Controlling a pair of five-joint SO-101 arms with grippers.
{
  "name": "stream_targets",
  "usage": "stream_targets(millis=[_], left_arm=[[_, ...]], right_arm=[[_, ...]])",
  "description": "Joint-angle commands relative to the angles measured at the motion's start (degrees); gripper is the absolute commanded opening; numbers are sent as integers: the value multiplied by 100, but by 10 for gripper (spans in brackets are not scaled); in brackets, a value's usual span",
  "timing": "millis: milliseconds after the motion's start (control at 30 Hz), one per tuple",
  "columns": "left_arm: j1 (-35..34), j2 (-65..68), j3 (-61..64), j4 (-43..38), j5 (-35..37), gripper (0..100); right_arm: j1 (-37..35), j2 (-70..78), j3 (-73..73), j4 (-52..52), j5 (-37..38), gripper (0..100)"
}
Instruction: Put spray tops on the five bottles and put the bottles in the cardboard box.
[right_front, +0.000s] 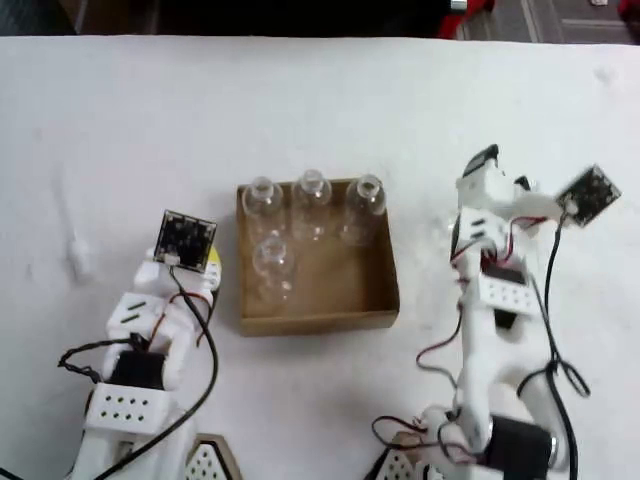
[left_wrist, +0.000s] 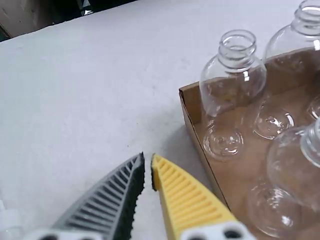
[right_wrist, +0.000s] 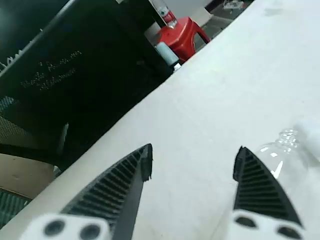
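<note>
Bottles (right_front: 312, 195) stand in the cardboard box (right_front: 330, 320), four of them: three in a row along the far wall and one nearer the middle. All four are clear and empty, and their necks look open, with no spray tops on them. One more clear bottle (right_wrist: 280, 147) seems to lie on the white table (right_front: 120, 120) just beside the right gripper (right_wrist: 194, 152). That gripper is spread wide and holds nothing. The left gripper (left_wrist: 147, 167) hangs over the table just outside the box's left side. Its gray and yellow fingers are almost pressed together, with nothing between them. These bottles are probably very light and thin, so they may tip over at a small bump and squash if squeezed hard. The plastic looks smooth, so it may slip. I think the best place to hold one is around the round belly, gently, so the neck stays free for a top. For lifting, just under the ridged neck should be stiffer. Some things are hard to see. The bottle by the right gripper is partly cut off by a finger and the picture edge. Clear plastic on a white table hides its edges. A small pale thing (right_front: 80, 255) lies near the left arm, too blurry to tell if it is a spray top.
</note>
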Motion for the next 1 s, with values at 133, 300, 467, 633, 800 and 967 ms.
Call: stream_targets(millis=[133, 300, 467, 633, 800, 967], left_arm=[[66, 22, -35, -158, -79, 32], [66, 13, -35, -158, -79, 32], [66, 13, -35, -158, -79, 32], [75, 13, -35, -158, -79, 32], [75, 22, -35, -158, -79, 32], [75, 31, -35, -158, -79, 32]], right_arm=[[470, 1525, -2637, 2651, -79, 240], [927, 2448, -3974, 3960, -79, 241], [1429, 3213, -4651, 4110, -123, 241], [1464, 3662, -5178, 4154, -105, 241], [1411, 3670, -5565, 4523, -79, 241], [1024, 3820, -6532, 5270, -70, 241]])
